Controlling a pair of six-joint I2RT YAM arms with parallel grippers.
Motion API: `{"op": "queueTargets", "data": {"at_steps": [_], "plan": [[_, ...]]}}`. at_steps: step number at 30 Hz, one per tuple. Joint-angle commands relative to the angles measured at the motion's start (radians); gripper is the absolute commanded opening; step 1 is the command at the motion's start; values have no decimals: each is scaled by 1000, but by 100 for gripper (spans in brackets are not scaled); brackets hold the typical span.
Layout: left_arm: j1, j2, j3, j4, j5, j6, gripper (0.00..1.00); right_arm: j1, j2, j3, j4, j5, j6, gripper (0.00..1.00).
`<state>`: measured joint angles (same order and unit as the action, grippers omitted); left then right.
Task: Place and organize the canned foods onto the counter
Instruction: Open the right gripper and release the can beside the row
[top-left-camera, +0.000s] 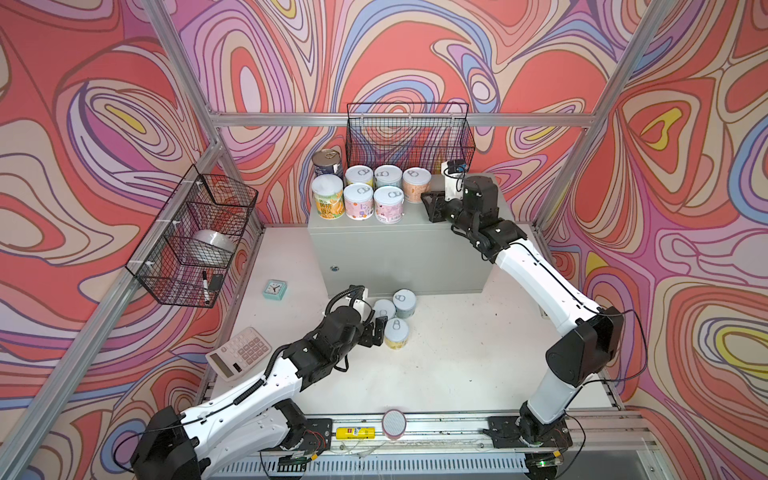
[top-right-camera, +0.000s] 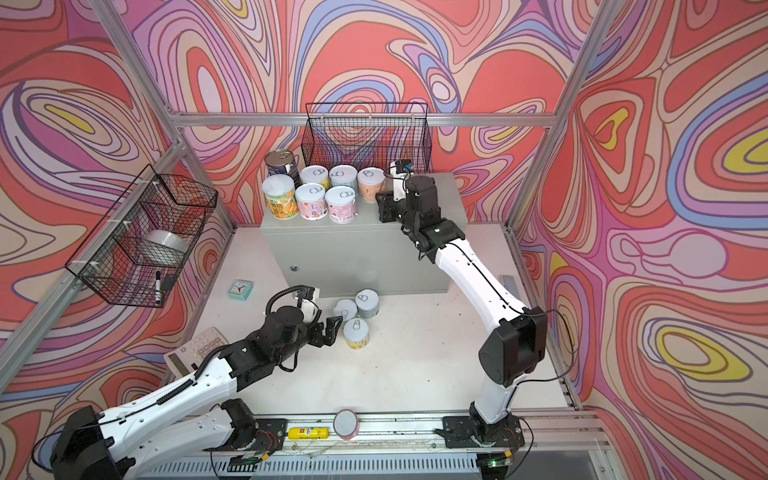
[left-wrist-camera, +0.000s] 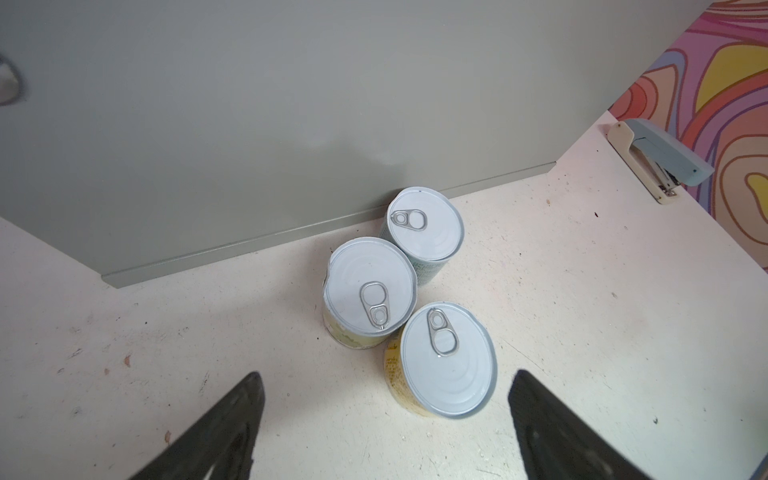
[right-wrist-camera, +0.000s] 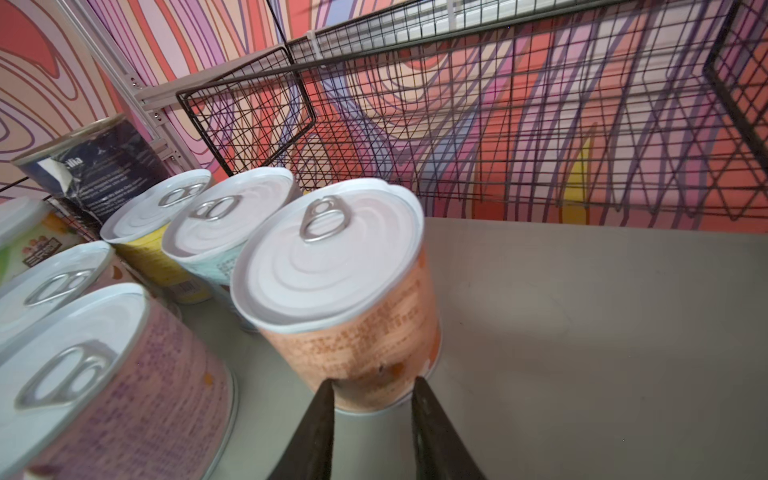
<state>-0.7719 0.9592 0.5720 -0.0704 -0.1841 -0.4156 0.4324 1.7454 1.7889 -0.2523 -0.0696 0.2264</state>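
Observation:
Several canned foods stand grouped on the left of the grey counter (top-left-camera: 399, 253), among them a tall dark blue tin (top-left-camera: 327, 163), a tall yellow-orange one (top-left-camera: 328, 201) and a short orange-label can (right-wrist-camera: 353, 299). My right gripper (right-wrist-camera: 374, 381) is partly open, its tips against that orange can's side near the base. Three short cans (left-wrist-camera: 370, 286) cluster on the table against the counter's front. My left gripper (left-wrist-camera: 386, 374) hovers open just short of the nearest, yellow-label can (left-wrist-camera: 449, 361), touching nothing.
A black wire basket (top-left-camera: 409, 137) hangs behind the counter, another (top-left-camera: 195, 237) on the left wall. A teal clock (top-left-camera: 274, 289) and calculator (top-left-camera: 239, 352) lie at the left. A yellow tube (top-left-camera: 355, 432) and pink-rimmed disc (top-left-camera: 394, 422) sit on the front rail. A stapler (left-wrist-camera: 660, 162) lies by the right wall.

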Motion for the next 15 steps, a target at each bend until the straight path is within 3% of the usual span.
{"op": "queueTargets", "data": {"at_steps": [1, 10, 15], "plan": [[-1, 7, 9, 11, -14, -6, 93, -8, 20, 36, -12, 70, 9, 33], [-1, -12, 0, 7, -22, -9, 96, -8, -6, 9, 6, 59, 3, 33], [0, -29, 0, 0, -27, -2, 97, -8, -117, -88, 13, 34, -22, 34]]}}
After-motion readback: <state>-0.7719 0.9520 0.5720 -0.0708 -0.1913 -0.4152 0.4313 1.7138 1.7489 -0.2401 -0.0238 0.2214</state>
